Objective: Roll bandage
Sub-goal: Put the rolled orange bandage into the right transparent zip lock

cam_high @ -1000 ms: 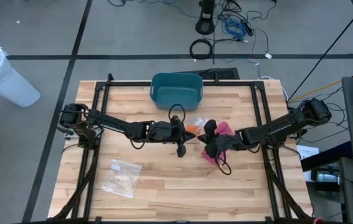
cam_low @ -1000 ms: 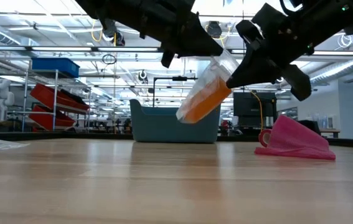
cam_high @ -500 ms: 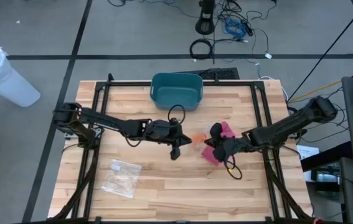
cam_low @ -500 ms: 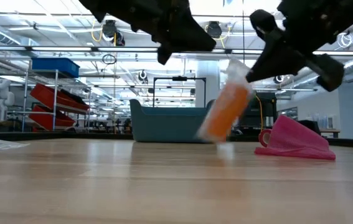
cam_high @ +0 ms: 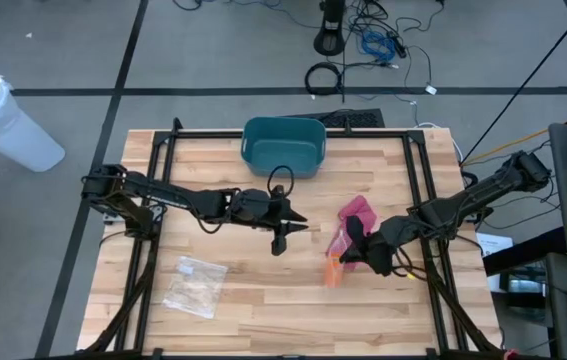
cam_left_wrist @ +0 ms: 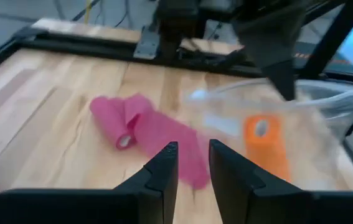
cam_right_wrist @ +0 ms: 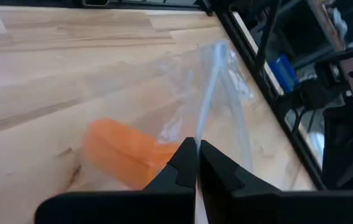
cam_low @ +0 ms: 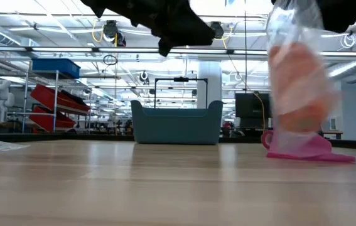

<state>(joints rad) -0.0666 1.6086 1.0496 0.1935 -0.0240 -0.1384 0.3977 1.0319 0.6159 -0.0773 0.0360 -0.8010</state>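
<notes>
A wooden worktop (cam_high: pixel 263 300) is seen from above with a dark arm reaching in from each side. Near the left front lies a clear plastic bag (cam_high: pixel 195 284), flat on the wood. At the back centre stands a teal bin (cam_high: pixel 283 145); in the low view it sits behind everything else.

The left gripper (cam_high: pixel 283 236) hangs over the middle of the worktop, in front of the bin. In its own wrist view its two dark fingers (cam_left_wrist: pixel 164 171) stand slightly apart with nothing between them.

Just right of centre lies a pink bandage (cam_high: pixel 356 212), partly unrolled, with a loose rolled end; the left wrist view shows it spread flat on the wood (cam_left_wrist: pixel 148 134), and the low view shows it resting on the worktop (cam_low: pixel 306 147).

In front of the pink bandage, the right gripper (cam_high: pixel 358 253) is pressed together on the edge of a second clear bag (cam_right_wrist: pixel 207 93), pinching the plastic. Inside that bag sits an orange bandage roll (cam_high: pixel 334 270). The bag hangs from the gripper, and in the low view it is blurred (cam_low: pixel 297 81), so whether its lower end touches the wood cannot be told. The orange roll is near the pink bandage, towards the front edge.
</notes>
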